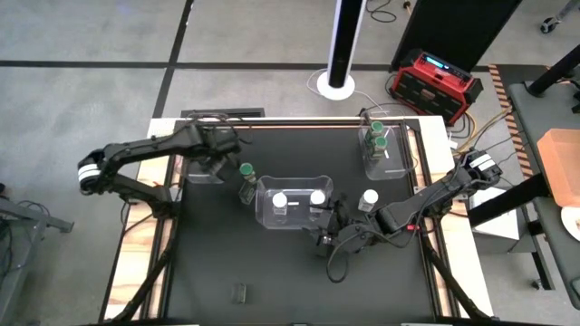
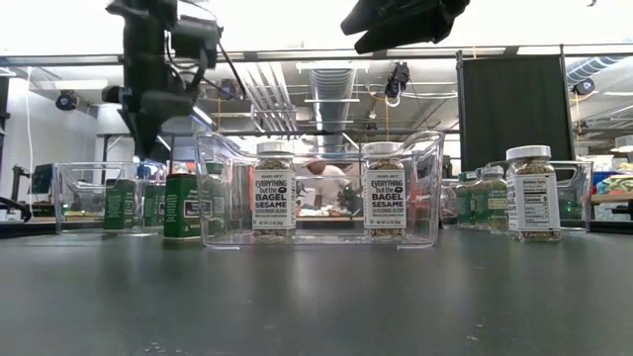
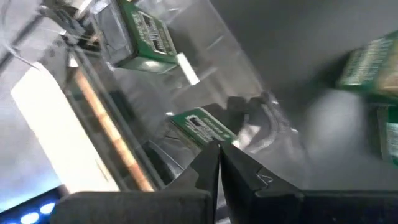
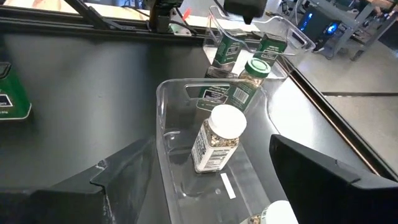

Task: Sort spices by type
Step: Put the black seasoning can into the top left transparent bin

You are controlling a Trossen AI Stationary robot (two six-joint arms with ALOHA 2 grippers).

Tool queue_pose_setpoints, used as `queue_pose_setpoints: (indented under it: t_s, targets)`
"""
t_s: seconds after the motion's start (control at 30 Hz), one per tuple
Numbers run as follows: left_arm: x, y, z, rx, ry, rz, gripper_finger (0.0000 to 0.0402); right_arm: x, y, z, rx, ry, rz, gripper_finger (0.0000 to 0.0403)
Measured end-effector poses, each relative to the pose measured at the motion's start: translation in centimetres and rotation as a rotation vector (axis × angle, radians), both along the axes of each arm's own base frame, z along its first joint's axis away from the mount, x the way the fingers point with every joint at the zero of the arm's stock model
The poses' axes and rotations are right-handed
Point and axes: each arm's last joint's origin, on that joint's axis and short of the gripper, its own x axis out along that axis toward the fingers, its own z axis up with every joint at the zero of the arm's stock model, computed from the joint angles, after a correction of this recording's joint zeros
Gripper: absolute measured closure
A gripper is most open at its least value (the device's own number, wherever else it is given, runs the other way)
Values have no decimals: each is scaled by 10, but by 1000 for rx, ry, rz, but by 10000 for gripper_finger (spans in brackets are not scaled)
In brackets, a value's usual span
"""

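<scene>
Spice jars [image 1: 280, 200] upright — white lids, green lids.

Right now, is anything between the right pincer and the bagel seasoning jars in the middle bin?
Nothing that shows. The open right pincer hangs above the clear bin, and the bin's top is open over the bagel seasoning jars.

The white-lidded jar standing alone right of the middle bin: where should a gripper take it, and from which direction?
Probably from straight above, fingers closing across the round lid or the neck just below it. The white-lidded jar stands upright on open table, apart from the middle bin.
</scene>
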Motion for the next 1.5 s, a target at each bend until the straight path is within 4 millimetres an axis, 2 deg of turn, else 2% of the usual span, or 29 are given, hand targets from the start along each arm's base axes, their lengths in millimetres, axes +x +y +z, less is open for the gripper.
queue_pose_setpoints:
  t_s: [0.23,0.43,0.77,1.0,1.2,1.5]
  targets:
    - [4,9,-17,5,67,12,401,-1,0,-3,9,3,-6,97]
    - [-10,18,-25,11,37,68,402,-2,0,-6,24,5,-15,104]
    - [-18,14,-32,13,-86,77,402,-3,-1,-9,26,7,-17,88]
    - [-21,13,-43,-11,-41,81,402,-3,-1,-9,34,3,-21,96]
    - [-21,13,-44,-18,-23,48,402,-3,-1,-8,34,1,-20,100]
    - [-27,10,-44,-54,47,25,402,-3,-1,-8,32,2,-19,86]
